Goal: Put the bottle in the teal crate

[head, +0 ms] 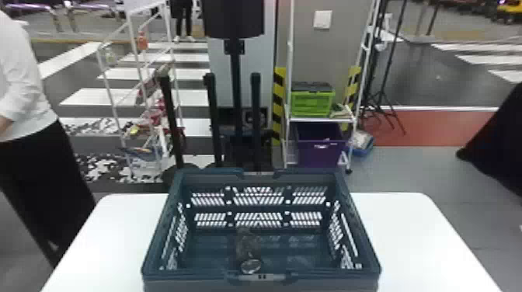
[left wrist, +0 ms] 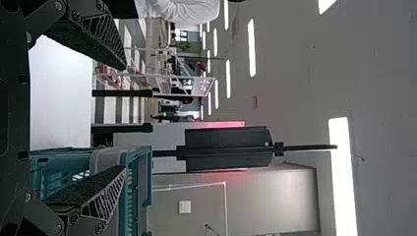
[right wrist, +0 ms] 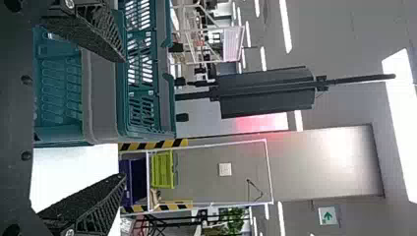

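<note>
In the head view, the teal crate point(head: 261, 277) stands on the white table, and a dark, see-through bottle point(head: 247, 248) lies on its floor, left of the middle and close to the near wall. My left gripper point(left wrist: 123, 118) is open in the left wrist view, its fingers wide apart with nothing between them; part of the crate point(left wrist: 136, 196) is beyond one finger. In the right wrist view my right gripper point(right wrist: 123, 118) is likewise open and holds nothing, with the crate point(right wrist: 101, 98) just beyond it.
The white table point(head: 408, 233) extends to both sides of the crate. Behind it are a white rack point(head: 318, 119) with a green crate point(head: 312, 103) and a purple bin point(head: 320, 149), and dark posts point(head: 237, 89). A person stands at the left beside the table.
</note>
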Controlling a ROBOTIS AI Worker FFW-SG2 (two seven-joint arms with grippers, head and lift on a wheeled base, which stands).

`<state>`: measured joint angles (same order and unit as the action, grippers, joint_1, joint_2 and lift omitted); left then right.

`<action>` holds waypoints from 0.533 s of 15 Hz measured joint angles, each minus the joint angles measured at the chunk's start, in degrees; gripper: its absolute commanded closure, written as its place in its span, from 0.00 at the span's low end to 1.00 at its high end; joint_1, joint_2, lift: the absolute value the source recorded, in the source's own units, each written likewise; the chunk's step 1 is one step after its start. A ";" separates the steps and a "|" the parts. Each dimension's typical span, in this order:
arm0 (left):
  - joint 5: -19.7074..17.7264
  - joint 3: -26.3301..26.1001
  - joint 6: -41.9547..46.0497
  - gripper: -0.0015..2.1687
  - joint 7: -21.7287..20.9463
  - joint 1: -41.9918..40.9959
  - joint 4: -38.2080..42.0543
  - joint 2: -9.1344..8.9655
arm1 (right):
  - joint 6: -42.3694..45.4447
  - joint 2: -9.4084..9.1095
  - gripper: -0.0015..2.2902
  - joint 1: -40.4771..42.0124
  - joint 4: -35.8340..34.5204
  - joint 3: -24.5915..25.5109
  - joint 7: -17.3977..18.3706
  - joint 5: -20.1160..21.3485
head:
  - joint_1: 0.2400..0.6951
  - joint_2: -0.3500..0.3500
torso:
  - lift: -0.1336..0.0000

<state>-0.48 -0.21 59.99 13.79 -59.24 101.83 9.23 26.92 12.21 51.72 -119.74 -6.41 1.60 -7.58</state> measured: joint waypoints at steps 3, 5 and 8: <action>0.05 -0.06 0.16 0.09 0.08 -0.23 -0.09 0.00 | 0.02 -0.06 0.02 0.37 -0.22 0.00 0.00 -0.13 | 0.57 0.50 | 1.00; 0.12 -0.06 0.17 0.09 0.09 -0.38 0.02 0.00 | 0.10 -0.27 0.02 0.46 -0.25 0.00 -0.02 -0.15 | 0.57 0.50 | 1.00; 0.21 -0.06 0.17 0.09 0.12 -0.40 0.04 0.00 | 0.02 -0.40 0.02 0.46 -0.30 0.00 -0.02 -0.15 | 0.57 0.50 | 1.00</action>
<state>-0.27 -0.27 60.15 13.92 -59.64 101.87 9.23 26.94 11.81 52.18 -120.03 -6.41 1.58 -7.73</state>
